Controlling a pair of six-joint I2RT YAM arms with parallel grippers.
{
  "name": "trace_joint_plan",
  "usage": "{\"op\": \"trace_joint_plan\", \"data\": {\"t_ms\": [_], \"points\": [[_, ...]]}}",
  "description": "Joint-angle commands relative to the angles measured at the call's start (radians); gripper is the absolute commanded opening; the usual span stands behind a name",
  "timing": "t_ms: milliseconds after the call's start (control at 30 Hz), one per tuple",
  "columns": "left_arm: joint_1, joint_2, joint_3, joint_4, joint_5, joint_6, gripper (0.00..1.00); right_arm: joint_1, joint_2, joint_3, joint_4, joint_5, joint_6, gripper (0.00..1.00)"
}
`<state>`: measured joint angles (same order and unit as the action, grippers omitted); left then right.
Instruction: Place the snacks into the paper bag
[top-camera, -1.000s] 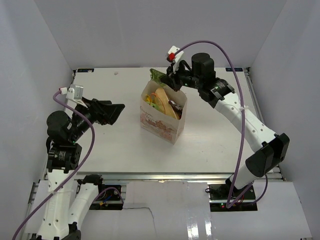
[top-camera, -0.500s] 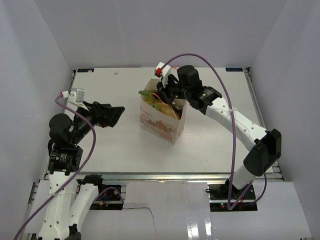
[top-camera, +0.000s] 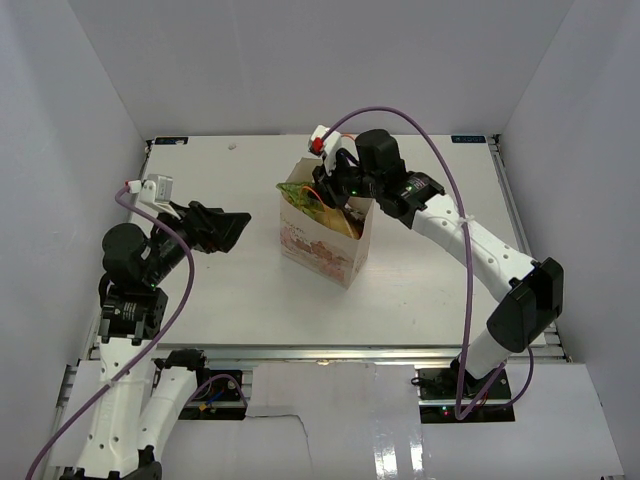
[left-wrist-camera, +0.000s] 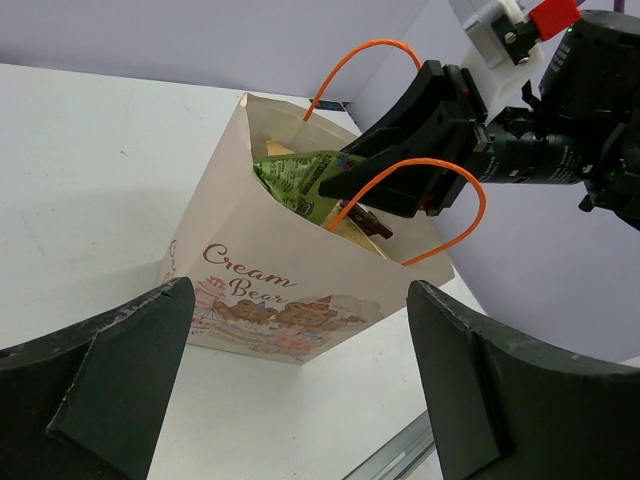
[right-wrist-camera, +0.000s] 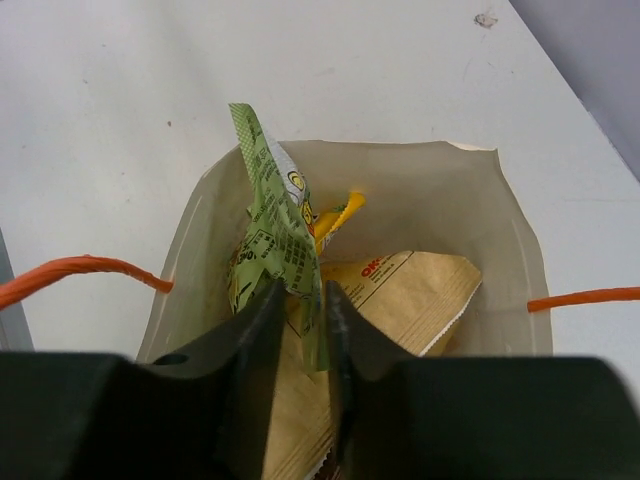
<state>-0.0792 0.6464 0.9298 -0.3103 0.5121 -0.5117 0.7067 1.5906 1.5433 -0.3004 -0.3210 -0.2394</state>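
The paper bag (top-camera: 322, 245) stands upright mid-table, printed "Cream Bear" (left-wrist-camera: 262, 290), with orange handles (left-wrist-camera: 405, 168). My right gripper (top-camera: 332, 190) is over its mouth, shut on the light green candy packet (right-wrist-camera: 268, 205), which hangs partly inside the bag; the packet also shows in the left wrist view (left-wrist-camera: 300, 178). Inside lie the golden-yellow chip bag (right-wrist-camera: 405, 290) and a yellow packet (right-wrist-camera: 336, 217). My left gripper (top-camera: 236, 227) is open and empty, left of the bag, facing its printed side. Purple and red-pink packets are not clearly visible.
White walls enclose the table on three sides. A metal rail (top-camera: 320, 352) runs along the near edge. The right arm's purple cable (top-camera: 440, 150) arcs above the bag.
My right gripper has moved lower over the bag's mouth, bringing the green packet down into the opening. The left arm has barely shifted.
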Motion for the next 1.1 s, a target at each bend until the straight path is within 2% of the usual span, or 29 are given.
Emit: {"op": "trace_joint_plan", "data": {"t_ms": [0,33,133,333,1067], "points": [[-0.002,-0.001,-0.009,0.016,0.006,0.007,0.98,-0.001,-0.037,0.063,0.023,-0.041,-0.017,0.25],[-0.002,-0.001,-0.011,0.019,0.008,0.006,0.98,-0.001,-0.028,0.066,0.023,-0.046,-0.017,0.17],[-0.002,-0.002,-0.008,0.016,0.012,0.006,0.98,-0.001,-0.011,0.066,0.027,-0.059,-0.017,0.08],[-0.002,-0.014,-0.011,0.000,0.008,0.009,0.98,-0.001,0.011,0.041,0.049,-0.009,-0.021,0.08],[-0.002,-0.004,-0.055,0.037,0.031,-0.017,0.98,0.013,0.100,0.029,-0.101,-0.006,-0.112,0.08]]}}
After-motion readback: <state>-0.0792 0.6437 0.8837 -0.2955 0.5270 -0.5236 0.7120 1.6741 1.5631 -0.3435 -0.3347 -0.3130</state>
